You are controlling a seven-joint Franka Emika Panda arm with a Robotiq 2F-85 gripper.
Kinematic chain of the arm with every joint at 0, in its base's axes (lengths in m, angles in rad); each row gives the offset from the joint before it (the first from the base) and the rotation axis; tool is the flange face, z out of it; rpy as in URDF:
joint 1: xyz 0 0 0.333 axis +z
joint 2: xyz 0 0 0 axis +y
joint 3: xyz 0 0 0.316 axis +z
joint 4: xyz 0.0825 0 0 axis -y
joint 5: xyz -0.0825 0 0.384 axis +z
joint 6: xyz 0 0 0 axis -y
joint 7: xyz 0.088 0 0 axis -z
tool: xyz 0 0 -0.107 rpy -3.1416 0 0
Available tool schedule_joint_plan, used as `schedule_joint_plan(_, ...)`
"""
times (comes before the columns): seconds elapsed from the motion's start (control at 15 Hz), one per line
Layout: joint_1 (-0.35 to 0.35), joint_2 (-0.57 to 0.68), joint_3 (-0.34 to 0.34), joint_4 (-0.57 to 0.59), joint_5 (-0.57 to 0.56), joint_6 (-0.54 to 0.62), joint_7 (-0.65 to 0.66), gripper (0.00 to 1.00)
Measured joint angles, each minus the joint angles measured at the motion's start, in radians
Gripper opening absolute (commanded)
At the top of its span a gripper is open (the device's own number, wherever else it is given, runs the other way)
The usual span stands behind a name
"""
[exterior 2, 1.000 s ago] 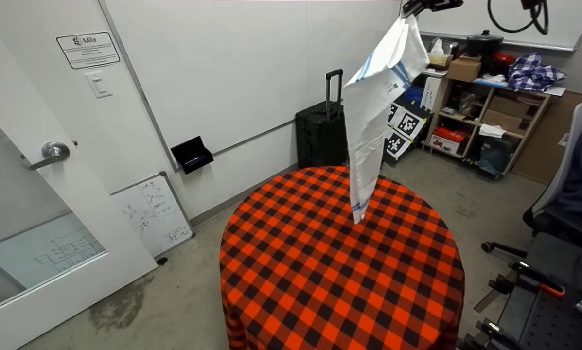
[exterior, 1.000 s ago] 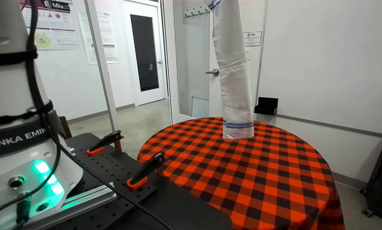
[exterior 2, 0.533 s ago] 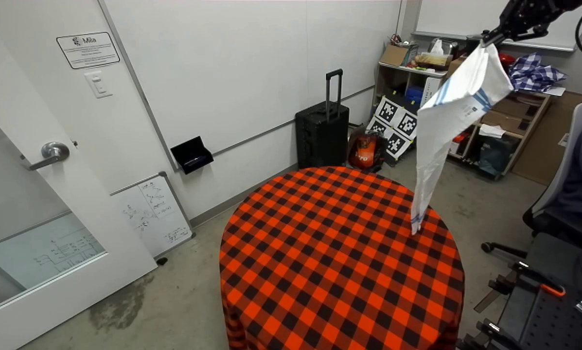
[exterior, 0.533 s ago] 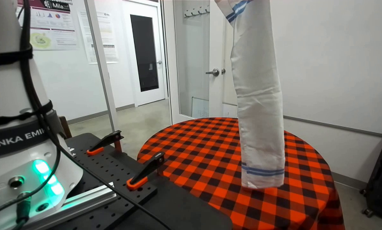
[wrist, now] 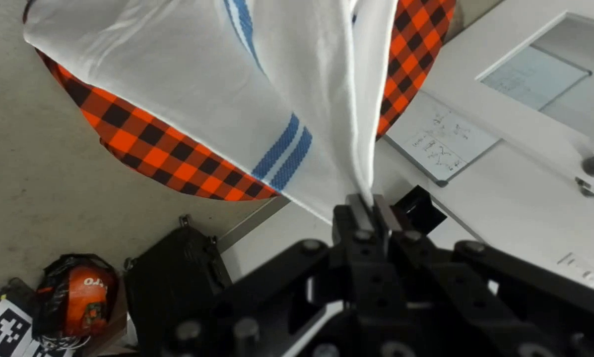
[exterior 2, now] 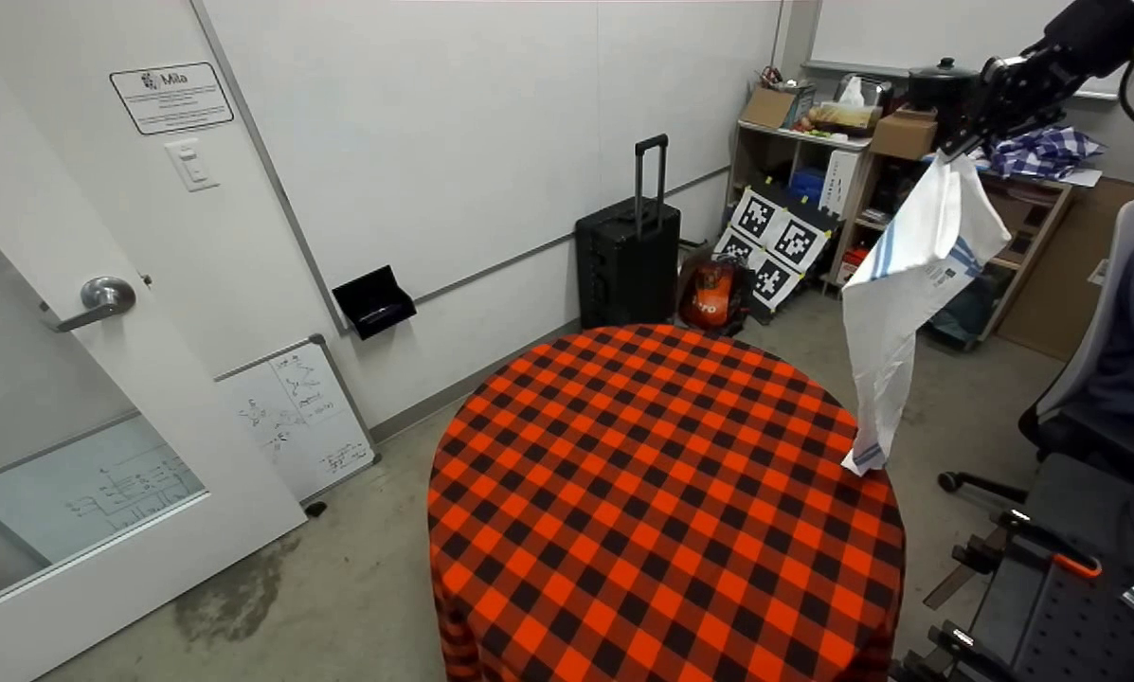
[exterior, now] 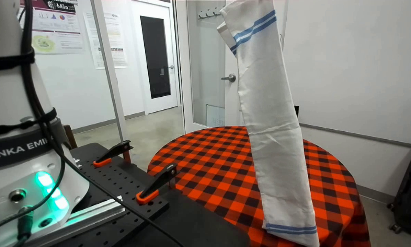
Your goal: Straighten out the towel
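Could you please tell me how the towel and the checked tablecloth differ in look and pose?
Look: the towel is white with blue stripes, whereas the tablecloth is checked in orange-red and black.
Pose: the towel hangs in folds, pinched at its top by the gripper, while the tablecloth lies spread out with its edges draping down.
Both are patterned cloth.
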Motion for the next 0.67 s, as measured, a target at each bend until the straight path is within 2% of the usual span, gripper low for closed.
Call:
schedule_joint_plan(0.27, 0.051, 0.024, 0.118, 0.0, -0.092, 0.0, 0.066, 0.01)
schedule_joint_plan(0.67, 0.2, 0.15, 0.257, 0.014, -0.1, 0.059, 0.134, 0.01)
